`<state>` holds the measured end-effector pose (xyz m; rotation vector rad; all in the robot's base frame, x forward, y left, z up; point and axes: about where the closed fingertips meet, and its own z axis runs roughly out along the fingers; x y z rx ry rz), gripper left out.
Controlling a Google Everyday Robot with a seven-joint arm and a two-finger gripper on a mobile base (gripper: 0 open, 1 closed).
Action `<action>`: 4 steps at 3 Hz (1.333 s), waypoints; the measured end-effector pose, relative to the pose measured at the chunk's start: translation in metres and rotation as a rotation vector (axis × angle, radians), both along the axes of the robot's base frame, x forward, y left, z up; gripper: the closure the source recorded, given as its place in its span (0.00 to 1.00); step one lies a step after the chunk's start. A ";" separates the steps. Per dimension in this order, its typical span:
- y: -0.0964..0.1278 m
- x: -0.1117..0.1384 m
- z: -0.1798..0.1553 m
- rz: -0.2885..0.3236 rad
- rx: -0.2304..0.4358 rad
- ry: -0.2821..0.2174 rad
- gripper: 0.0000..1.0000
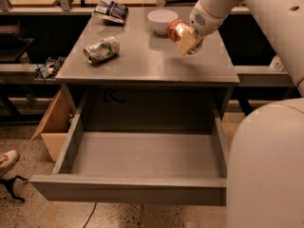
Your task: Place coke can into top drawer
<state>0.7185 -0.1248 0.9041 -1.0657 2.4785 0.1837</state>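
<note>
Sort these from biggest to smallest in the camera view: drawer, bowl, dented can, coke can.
1. drawer
2. bowl and dented can: they look alike
3. coke can, partly hidden in the gripper over the cabinet top

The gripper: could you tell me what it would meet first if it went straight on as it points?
Probably the cabinet top, near the white bowl; the gripper, shut on the coke can, points down-left, though depth is unclear.
</note>
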 end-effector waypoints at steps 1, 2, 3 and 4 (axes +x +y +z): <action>0.006 -0.017 -0.003 0.076 -0.017 -0.003 1.00; 0.019 -0.059 -0.011 0.230 -0.050 -0.001 1.00; 0.040 -0.108 -0.029 0.396 -0.061 0.028 1.00; 0.045 -0.115 -0.038 0.427 -0.067 0.043 1.00</action>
